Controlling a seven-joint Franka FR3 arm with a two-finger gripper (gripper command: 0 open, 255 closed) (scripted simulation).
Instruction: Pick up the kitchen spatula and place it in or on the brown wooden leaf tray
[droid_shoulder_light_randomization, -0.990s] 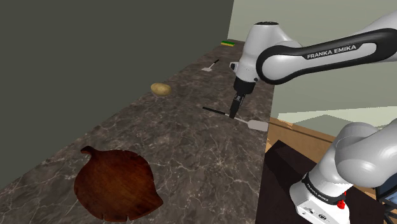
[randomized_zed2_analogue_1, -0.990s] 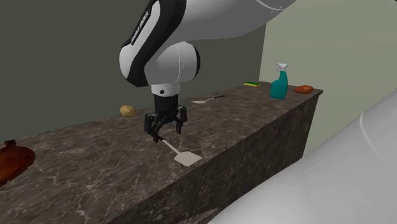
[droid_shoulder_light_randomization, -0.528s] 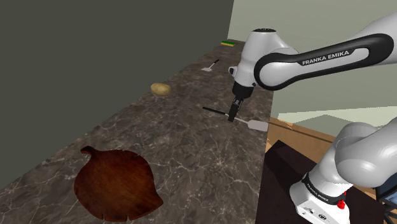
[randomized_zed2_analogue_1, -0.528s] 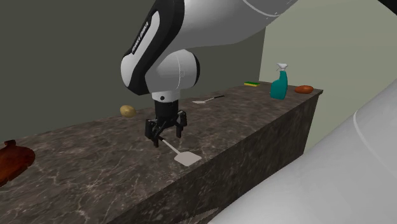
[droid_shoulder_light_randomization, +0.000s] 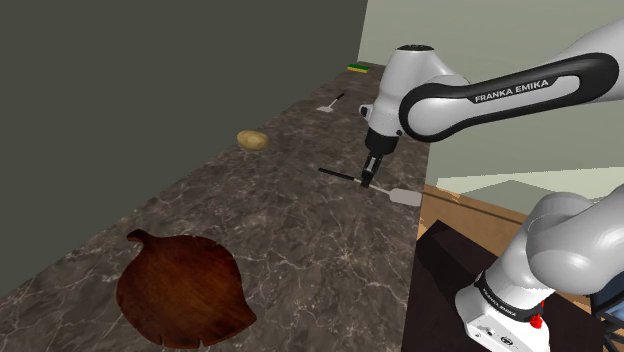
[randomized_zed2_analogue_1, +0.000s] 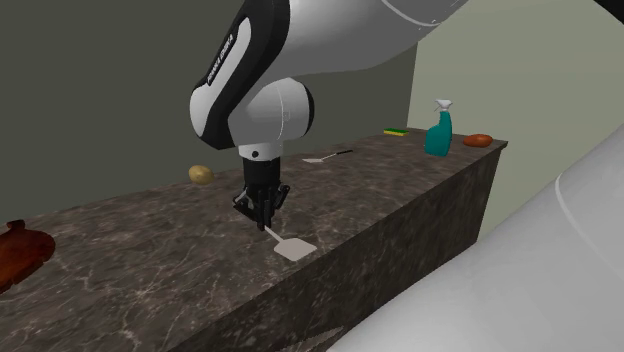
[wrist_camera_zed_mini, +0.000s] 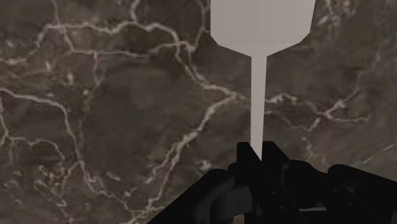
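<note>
The dark marble counter (droid_shoulder_light_randomization: 280, 230) carries everything, and the white Franka arm (droid_shoulder_light_randomization: 500, 95) leans over its near edge just as it did half a second ago. The brown leaf tray (droid_shoulder_light_randomization: 185, 290) sits well apart from the arm, at the shoulder view's lower left, with nothing on it. The spatula (randomized_zed2_analogue_1: 290, 246) still lies flat on the stone, pale blade toward the counter's edge. What is new is the gripper (randomized_zed2_analogue_1: 262, 205): its fingers (wrist_camera_zed_mini: 245, 156), spread either side of the thin shaft a moment back, now pinch it. The grasp looks made, so the lift and the carry to the tray remain.
</note>
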